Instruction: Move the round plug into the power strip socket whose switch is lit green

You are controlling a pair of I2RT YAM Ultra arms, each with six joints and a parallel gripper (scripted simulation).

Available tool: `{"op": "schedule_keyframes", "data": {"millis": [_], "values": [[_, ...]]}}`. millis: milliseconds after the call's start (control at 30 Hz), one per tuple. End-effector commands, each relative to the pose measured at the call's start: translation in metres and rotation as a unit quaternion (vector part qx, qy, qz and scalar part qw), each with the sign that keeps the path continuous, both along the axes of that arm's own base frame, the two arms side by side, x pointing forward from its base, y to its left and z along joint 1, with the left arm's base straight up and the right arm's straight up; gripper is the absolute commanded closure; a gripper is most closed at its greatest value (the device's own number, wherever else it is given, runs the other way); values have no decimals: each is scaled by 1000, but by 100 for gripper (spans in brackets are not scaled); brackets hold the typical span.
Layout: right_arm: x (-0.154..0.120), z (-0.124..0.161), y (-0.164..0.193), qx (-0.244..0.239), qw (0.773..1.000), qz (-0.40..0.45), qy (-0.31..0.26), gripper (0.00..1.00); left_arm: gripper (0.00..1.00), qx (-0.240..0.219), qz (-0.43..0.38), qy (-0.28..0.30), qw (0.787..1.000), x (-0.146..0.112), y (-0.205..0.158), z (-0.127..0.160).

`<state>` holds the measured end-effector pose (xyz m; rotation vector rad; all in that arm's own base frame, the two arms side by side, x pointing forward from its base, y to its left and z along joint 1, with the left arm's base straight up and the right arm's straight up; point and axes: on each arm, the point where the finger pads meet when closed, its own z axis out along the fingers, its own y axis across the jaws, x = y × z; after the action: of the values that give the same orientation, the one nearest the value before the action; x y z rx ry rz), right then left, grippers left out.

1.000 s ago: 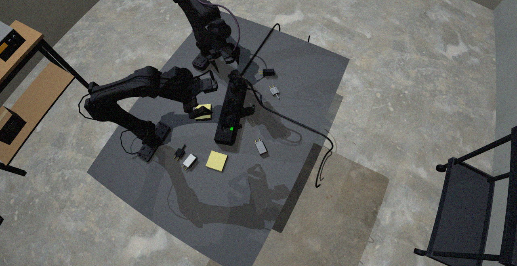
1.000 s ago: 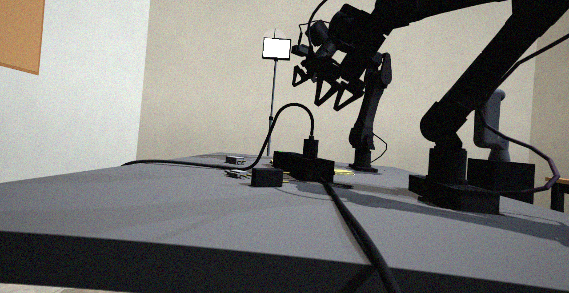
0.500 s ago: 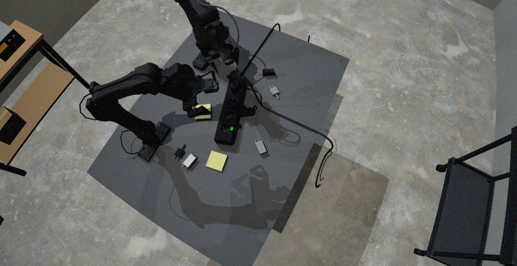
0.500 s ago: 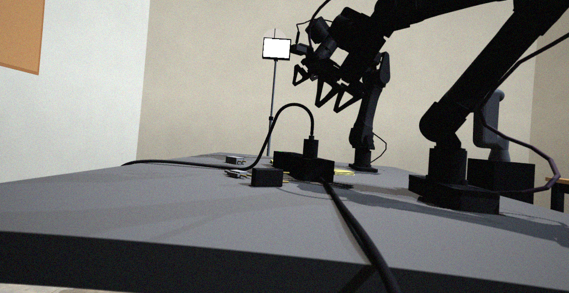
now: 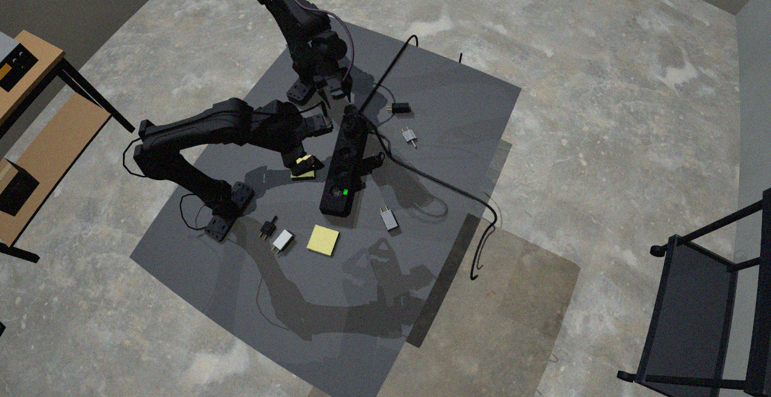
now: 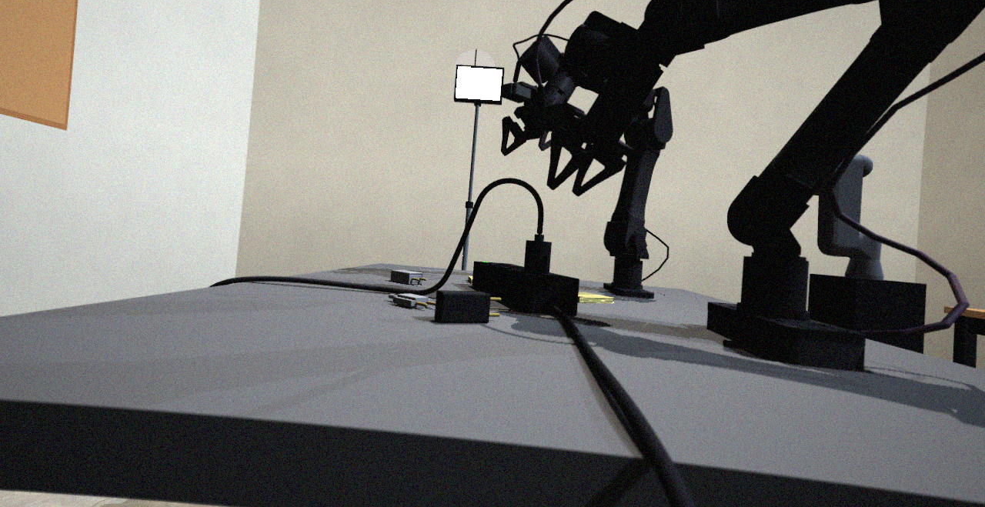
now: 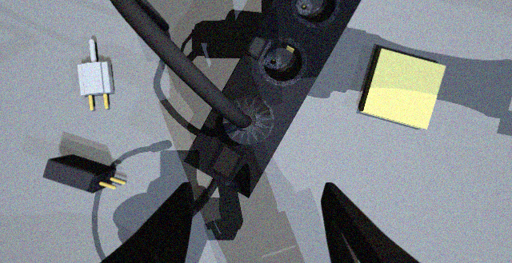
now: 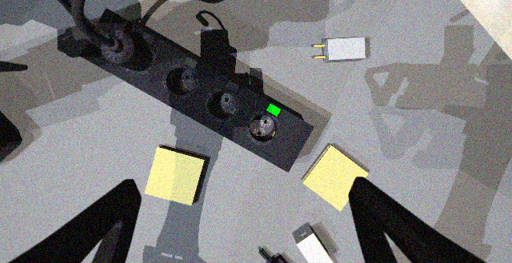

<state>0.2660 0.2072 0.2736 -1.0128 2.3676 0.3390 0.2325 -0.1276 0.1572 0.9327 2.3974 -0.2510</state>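
the round plug point(image 5: 351, 109) point(image 6: 538, 256) point(image 7: 259, 130) point(image 8: 121, 51) is seated in the power strip point(image 5: 335, 206) point(image 6: 492, 282) point(image 7: 246, 81) point(image 8: 285, 147), well apart from the green-lit socket point(image 5: 337, 191) point(image 8: 262, 128). the left end effector point(image 5: 338, 103) point(image 6: 564, 190) point(image 7: 258, 191), partly open and empty, seems meant for gripping; lowering around the plug is called for. the right end effector point(image 5: 314, 164) point(image 6: 525, 148) point(image 8: 246, 186) is held wide open.

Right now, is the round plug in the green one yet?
Nothing's done yet: the round plug sits in the strip's far-end socket. Nothing's in hand; the left pincer is open. Left: pulling it out, then pushing it into the empty socket beside the green light.
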Motion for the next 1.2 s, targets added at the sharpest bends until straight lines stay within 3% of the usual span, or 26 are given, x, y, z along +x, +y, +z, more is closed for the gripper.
{"op": "schedule_keyframes", "data": {"millis": [0,100,333,567,633,833,1000,1167], "values": [[10,-19,22,4,992,124,-14,0,37,-7,-101,-17,995,3,-9,-1],[12,-23,27,6,988,152,-20,0,37,-6,-121,-20,992,4,-9,0],[21,-90,42,19,950,310,-10,0,37,9,-228,-10,973,14,0,-18],[22,-143,48,69,899,431,-32,0,37,18,-326,0,945,22,7,-35],[22,-143,48,69,899,431,-32,0,37,18,-326,0,945,22,7,-35],[17,-181,46,117,860,494,-57,0,37,23,-388,9,921,30,10,-47],[19,-194,45,132,852,503,-65,0,37,22,-396,16,918,35,11,-51],[10,-209,46,131,855,500,-38,0,37,22,-394,17,919,38,10,-55]]}}
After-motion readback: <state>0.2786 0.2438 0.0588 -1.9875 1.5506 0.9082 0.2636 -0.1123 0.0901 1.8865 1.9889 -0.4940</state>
